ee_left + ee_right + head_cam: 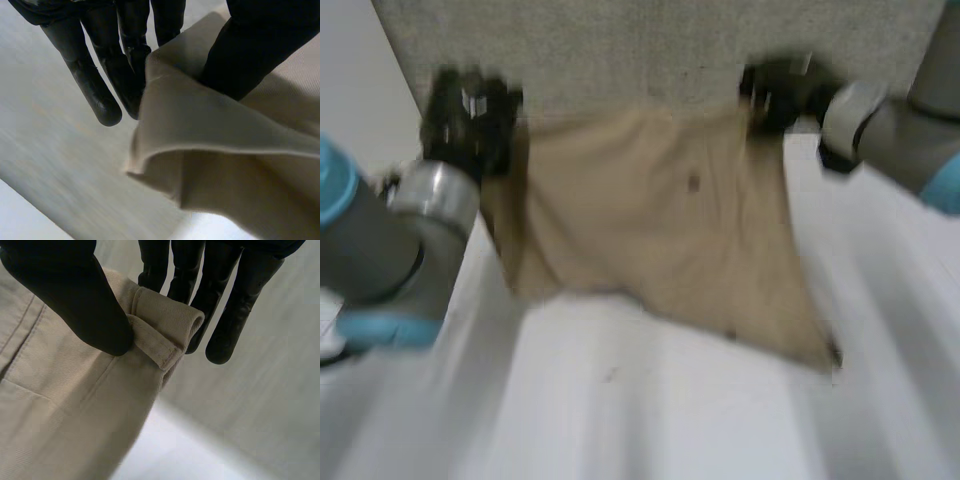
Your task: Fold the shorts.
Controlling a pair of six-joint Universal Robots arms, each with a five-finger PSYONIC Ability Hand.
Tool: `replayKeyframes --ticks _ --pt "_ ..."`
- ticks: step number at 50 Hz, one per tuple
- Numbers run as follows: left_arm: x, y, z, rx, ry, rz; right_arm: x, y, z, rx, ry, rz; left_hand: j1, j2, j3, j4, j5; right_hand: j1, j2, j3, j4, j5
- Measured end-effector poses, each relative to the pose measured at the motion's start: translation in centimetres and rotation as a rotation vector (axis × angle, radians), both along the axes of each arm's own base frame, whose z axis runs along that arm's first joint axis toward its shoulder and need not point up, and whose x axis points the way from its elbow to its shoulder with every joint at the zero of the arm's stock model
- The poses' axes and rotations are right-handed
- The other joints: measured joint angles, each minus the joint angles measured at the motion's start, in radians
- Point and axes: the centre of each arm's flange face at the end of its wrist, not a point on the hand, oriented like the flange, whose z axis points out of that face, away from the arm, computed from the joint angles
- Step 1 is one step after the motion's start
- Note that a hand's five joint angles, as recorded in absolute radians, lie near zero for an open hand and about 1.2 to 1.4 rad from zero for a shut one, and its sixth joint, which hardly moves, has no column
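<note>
Left hand (95, 85), right hand (75, 300), fingers (230, 310) and thumbs pinching corners of shorts (650, 230)

Blocked between left hand (470, 120) and right hand (775, 95) by stretched shorts (650, 220), walled behind by grey panel (650, 50), open across the near white table (620, 410).

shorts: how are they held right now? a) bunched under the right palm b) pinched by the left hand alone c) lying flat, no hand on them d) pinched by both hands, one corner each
D: the left hand and the right hand each pinch a corner of the shorts between thumb and fingers, the cloth spread between them.
</note>
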Motion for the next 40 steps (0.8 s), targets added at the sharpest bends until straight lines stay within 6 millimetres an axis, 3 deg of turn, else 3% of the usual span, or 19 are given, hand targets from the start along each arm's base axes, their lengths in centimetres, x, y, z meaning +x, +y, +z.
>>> replayKeyframes --ticks 3,7,10,12,16,19,20,22,23,25,26,28,29,30,32,34,35,37,40 --pt "-1.7 -4.0 5.4 -0.277 0.055 0.027 0.0 -0.8 7.6 -0.36 -0.118 -0.055 0.0 0.0 0.0 0.0 0.0 0.0 0.0 0.0 0.0 0.0" --pt "-2.4 -5.7 11.8 -0.552 0.138 0.065 -0.2 0.3 13.8 -0.646 -0.233 -0.099 0.0 0.0 0.0 0.001 0.0 0.0 0.0 0.0 0.0 0.0" --pt "-2.3 -5.5 15.9 -0.716 0.216 0.079 -0.4 1.5 16.6 -0.772 -0.287 -0.119 0.0 0.0 0.0 0.001 0.0 0.0 0.0 0.0 0.0 0.0" --pt "-2.2 -5.2 17.1 -0.763 0.255 0.074 -0.6 2.4 17.9 -0.834 -0.309 -0.13 0.0 0.0 0.0 0.001 0.0 0.0 0.0 0.0 0.0 0.0" --pt "-2.0 -5.0 16.3 -0.734 0.281 0.05 -0.6 2.9 17.5 -0.834 -0.292 -0.131 0.0 0.0 0.0 0.002 0.0 0.0 0.0 0.0 0.0 0.0" --pt "-1.7 -4.8 14.0 -0.655 0.272 0.033 -0.4 2.8 15.7 -0.783 -0.252 -0.126 0.0 0.0 0.0 0.003 0.0 0.0 0.0 0.0 0.0 0.0" --pt "-1.5 -4.6 12.2 -0.594 0.257 0.027 -0.4 2.7 14.8 -0.759 -0.234 -0.125 0.0 0.0 0.0 0.003 0.0 0.0 0.0 0.0 0.0 0.0" --pt "-1.4 -4.5 11.5 -0.574 0.251 0.025 -0.3 2.4 13.4 -0.719 -0.207 -0.123 0.0 0.0 0.0 0.003 0.0 0.0 0.0 0.0 0.0 0.0" --pt "-1.1 -4.2 8.3 -0.478 0.217 0.021 -0.1 2.0 10.3 -0.633 -0.152 -0.118 0.0 0.0 0.0 0.003 0.0 0.0 0.0 0.0 0.0 0.0" --pt "-1.1 -4.1 7.4 -0.451 0.207 0.02 -0.1 2.0 9.9 -0.622 -0.145 -0.117 0.0 0.0 0.0 0.003 0.0 0.0 0.0 0.0 0.0 0.0" --pt "-0.8 -3.6 4.4 -0.366 0.172 0.018 0.1 1.7 6.4 -0.53 -0.092 -0.111 0.0 0.0 0.0 0.003 0.0 0.0 0.0 0.0 0.0 0.0" --pt "-0.6 -3.0 1.4 -0.284 0.136 0.016 0.1 1.6 3.4 -0.454 -0.049 -0.103 0.0 0.0 0.0 0.003 0.0 0.0 0.0 0.0 0.0 0.0" --pt "-0.6 -3.0 1.4 -0.284 0.136 0.016 0.1 1.6 3.4 -0.454 -0.049 -0.103 0.0 0.0 0.0 0.003 0.0 0.0 0.0 0.0 0.0 0.0" --pt "-0.4 -2.3 -1.7 -0.198 0.097 0.014 0.2 1.6 -0.7 -0.353 0.009 -0.088 0.0 0.0 0.0 0.003 0.0 0.0 0.0 0.0 0.0 0.0" --pt "-0.3 -1.6 -4.7 -0.115 0.058 0.009 0.2 1.7 -4.6 -0.262 0.068 -0.076 0.0 0.0 0.0 0.003 0.0 0.0 0.0 0.0 0.0 0.0" --pt "-0.3 -1.3 -5.7 -0.09 0.045 0.008 0.2 1.8 -5.3 -0.246 0.08 -0.074 0.0 0.0 0.0 0.003 0.0 0.0 0.0 0.0 0.0 0.0" --pt "-0.3 -0.7 -7.9 -0.031 0.014 0.002 0.1 2.1 -8.2 -0.179 0.131 -0.064 0.0 0.0 0.0 0.003 0.0 0.0 0.0 0.0 0.0 0.0" --pt "-0.5 0.4 -10.9 0.052 -0.033 -0.01 -0.1 2.8 -11.3 -0.106 0.197 -0.051 0.0 0.0 0.0 0.003 0.0 0.0 0.0 0.0 0.0 0.0" --pt "-0.5 1.3 -12.4 0.097 -0.068 -0.017 -0.2 3.2 -12.4 -0.075 0.231 -0.043 0.0 0.0 0.0 0.003 0.0 0.0 0.0 0.0 0.0 0.0"
